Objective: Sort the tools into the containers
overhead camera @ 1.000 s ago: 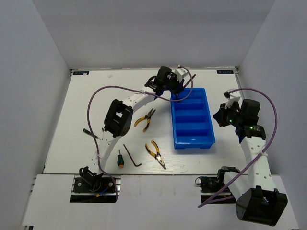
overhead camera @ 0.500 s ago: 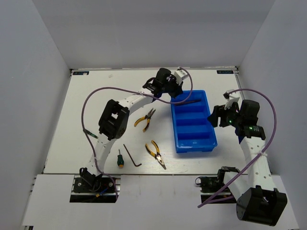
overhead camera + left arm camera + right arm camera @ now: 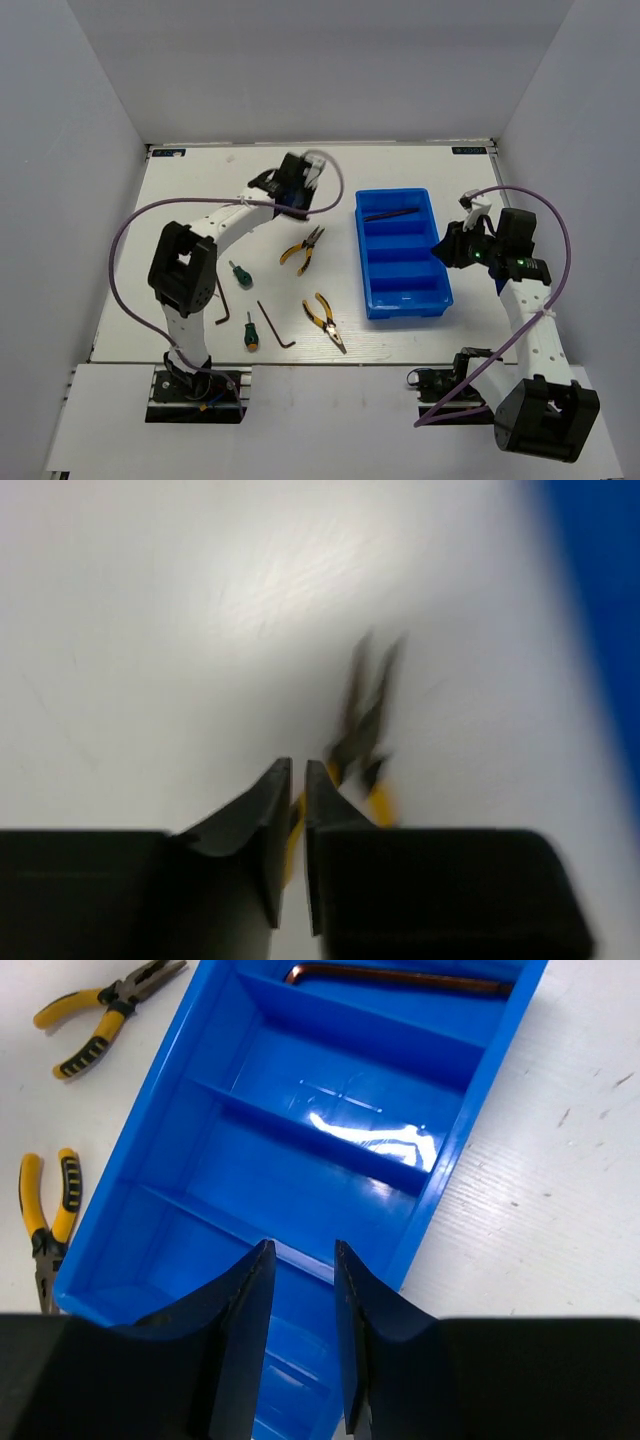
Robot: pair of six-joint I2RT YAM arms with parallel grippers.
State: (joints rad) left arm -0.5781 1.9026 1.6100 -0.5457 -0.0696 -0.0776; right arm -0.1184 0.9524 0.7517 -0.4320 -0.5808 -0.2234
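The blue tray (image 3: 364,262) lies right of centre, and one dark hex key (image 3: 392,213) rests in its far compartment, also seen in the right wrist view as the hex key (image 3: 400,978). On the table to its left lie two yellow-handled pliers (image 3: 302,248) (image 3: 325,322), two green-handled screwdrivers (image 3: 238,270) (image 3: 250,330) and two more hex keys (image 3: 275,325) (image 3: 224,305). My left gripper (image 3: 291,190) hovers beyond the upper pliers (image 3: 365,730), its jaws a thin gap apart and empty (image 3: 297,765). My right gripper (image 3: 300,1250) stands open at the tray's right edge, about midway along, empty.
White walls close in the table on the left, back and right. The left arm's purple cable (image 3: 130,230) loops over the table's left side. The tools lie between the left arm's links and the tray.
My left gripper let go of the hex key in the far compartment and swung left, away from the tray. The right gripper opened and edged toward the tray.
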